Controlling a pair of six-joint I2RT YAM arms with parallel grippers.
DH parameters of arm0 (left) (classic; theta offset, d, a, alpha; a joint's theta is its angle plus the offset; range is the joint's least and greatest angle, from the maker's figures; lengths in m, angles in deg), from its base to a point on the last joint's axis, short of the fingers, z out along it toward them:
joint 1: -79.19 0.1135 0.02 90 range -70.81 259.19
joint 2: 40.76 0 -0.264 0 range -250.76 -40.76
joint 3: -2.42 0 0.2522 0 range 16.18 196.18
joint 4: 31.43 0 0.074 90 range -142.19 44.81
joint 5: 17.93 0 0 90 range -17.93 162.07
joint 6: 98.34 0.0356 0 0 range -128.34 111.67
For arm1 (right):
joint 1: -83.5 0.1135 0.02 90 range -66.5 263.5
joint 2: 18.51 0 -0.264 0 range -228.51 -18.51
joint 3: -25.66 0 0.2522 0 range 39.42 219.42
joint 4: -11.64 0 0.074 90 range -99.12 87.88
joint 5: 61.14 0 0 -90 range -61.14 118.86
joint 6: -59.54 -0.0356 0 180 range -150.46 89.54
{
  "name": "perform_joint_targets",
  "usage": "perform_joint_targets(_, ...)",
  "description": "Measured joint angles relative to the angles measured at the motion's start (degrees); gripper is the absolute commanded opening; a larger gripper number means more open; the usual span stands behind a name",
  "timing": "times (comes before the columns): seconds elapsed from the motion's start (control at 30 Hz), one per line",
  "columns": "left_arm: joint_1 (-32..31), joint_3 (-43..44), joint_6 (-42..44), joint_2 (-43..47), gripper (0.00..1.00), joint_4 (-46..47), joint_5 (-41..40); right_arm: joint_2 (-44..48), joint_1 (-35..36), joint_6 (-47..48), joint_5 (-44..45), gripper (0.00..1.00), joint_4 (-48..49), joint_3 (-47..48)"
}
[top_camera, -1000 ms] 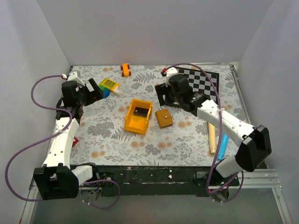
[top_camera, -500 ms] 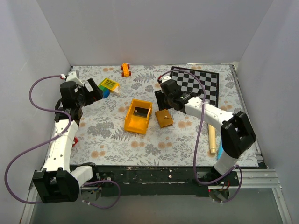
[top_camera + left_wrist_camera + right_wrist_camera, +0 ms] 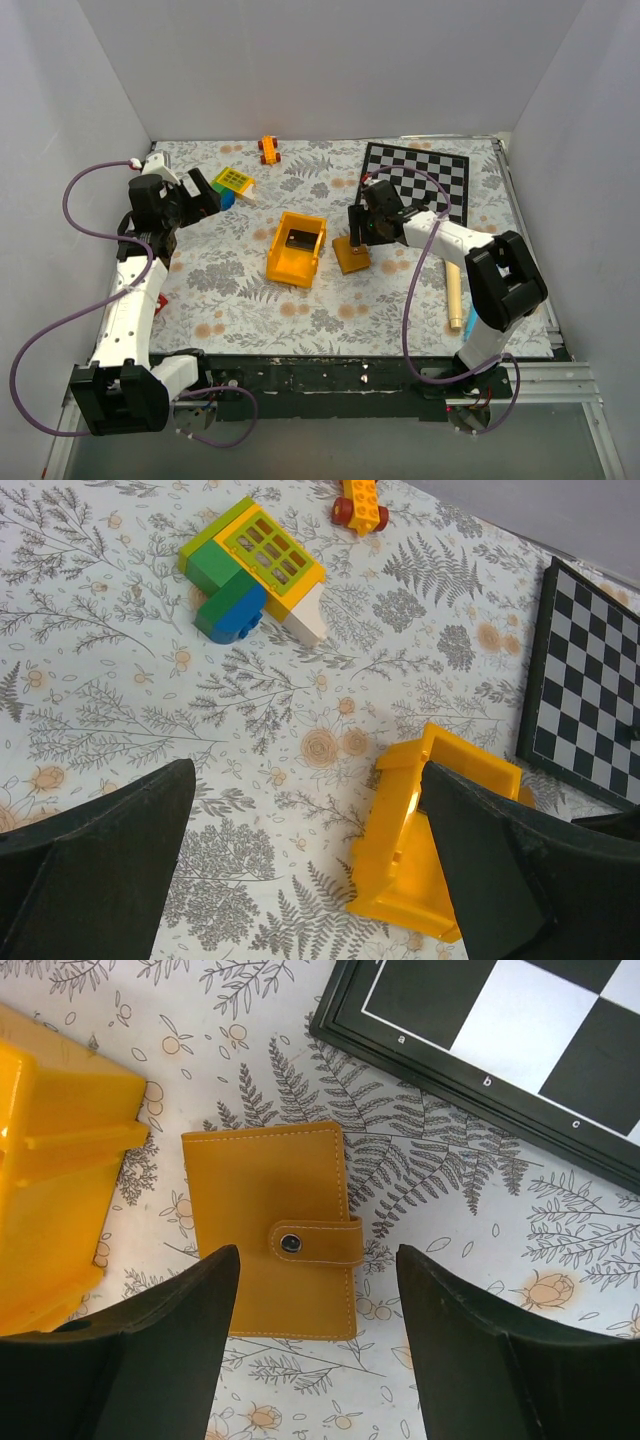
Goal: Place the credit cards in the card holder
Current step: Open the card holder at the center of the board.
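From overhead the right pincer (image 3: 358, 235) covers part of the card holder (image 3: 352, 260). Its wrist camera fills in the rest: the tan holder (image 3: 265, 1190) lies flat and folded shut directly under the pincer (image 3: 315, 1260), its strap snapped down over the stud. The two fingers are spread wide on either side of its near half and grip nothing. The overhead view looks into the yellow bin (image 3: 285, 268), just left of that pincer, where a flat black rectangle lies, probably one of the credit cards (image 3: 299, 239). The wrist view shows only the bin's outer wall (image 3: 50, 1160), close beside the holder. Ahead and to the right of the pincer lies the chequered board (image 3: 480, 1040), its rim printed with small letters a, b, c. The left pincer (image 3: 305, 770) hangs wide open and empty, well apart, with a block toy (image 3: 255, 570) and an orange toy car (image 3: 358, 502) ahead of it
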Motion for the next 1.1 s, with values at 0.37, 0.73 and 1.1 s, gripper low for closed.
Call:
perform_joint_targets(0.37, 0.0, 0.0, 0.0, -0.26, 0.98, 0.0, 0.59, -1.97, -0.66, -0.28, -2.51, 0.63, 1.4, -1.73)
perform_joint_targets(0.73, 0.0, 0.0, 0.0, -0.42, 0.98, 0.0, 1.01, -2.54, -1.33, -1.99, -4.85, 0.58, 5.07, -5.62)
perform_joint_targets(1.1, 0.0, 0.0, 0.0, -0.48, 0.98, -0.02, 1.05, 1.86, -3.48, -4.74, -10.56, 0.25, 9.42, -12.57)
